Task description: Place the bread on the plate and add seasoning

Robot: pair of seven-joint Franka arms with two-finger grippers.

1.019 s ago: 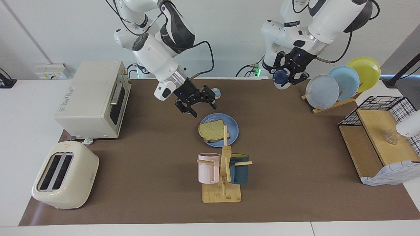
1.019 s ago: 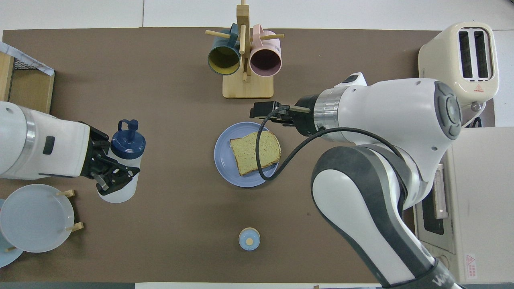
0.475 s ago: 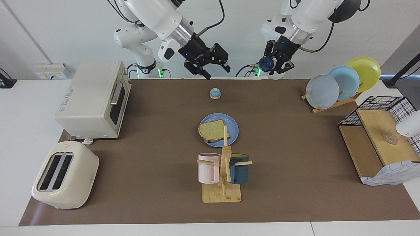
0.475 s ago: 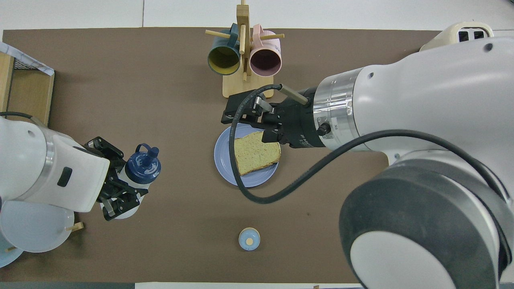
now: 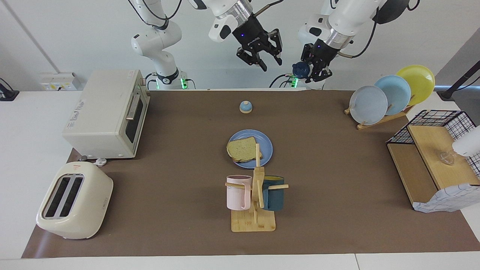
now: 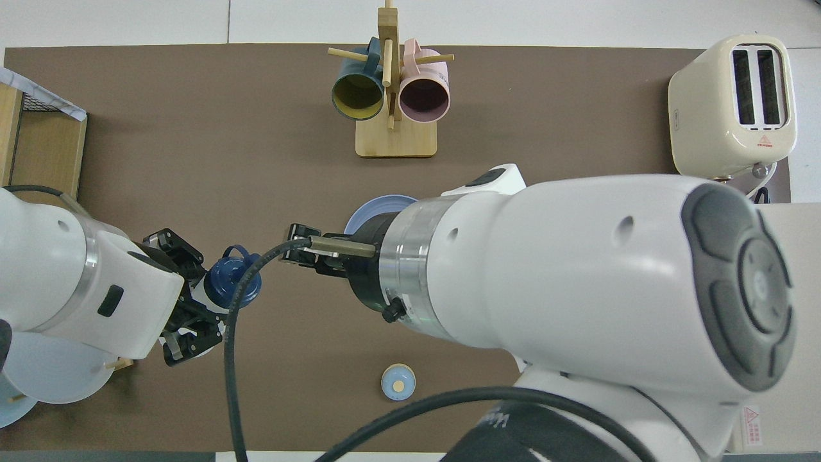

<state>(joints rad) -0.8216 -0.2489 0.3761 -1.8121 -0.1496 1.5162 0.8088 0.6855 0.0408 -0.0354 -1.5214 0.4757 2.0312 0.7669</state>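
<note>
Pinching the seasoning (image 5: 300, 69) high up, left gripper (image 5: 314, 69) could fumble it if right gripper (image 5: 267, 57), fingers half-spread, bumps it.

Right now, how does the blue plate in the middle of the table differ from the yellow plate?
The blue plate lies flat on the table; the yellow plate stands upright in the wooden rack. The blue plate carries the bread; the yellow plate carries nothing. The blue plate sits mid-table; the yellow plate is toward the left arm's end, nearer to the robots. Both are round.
</note>
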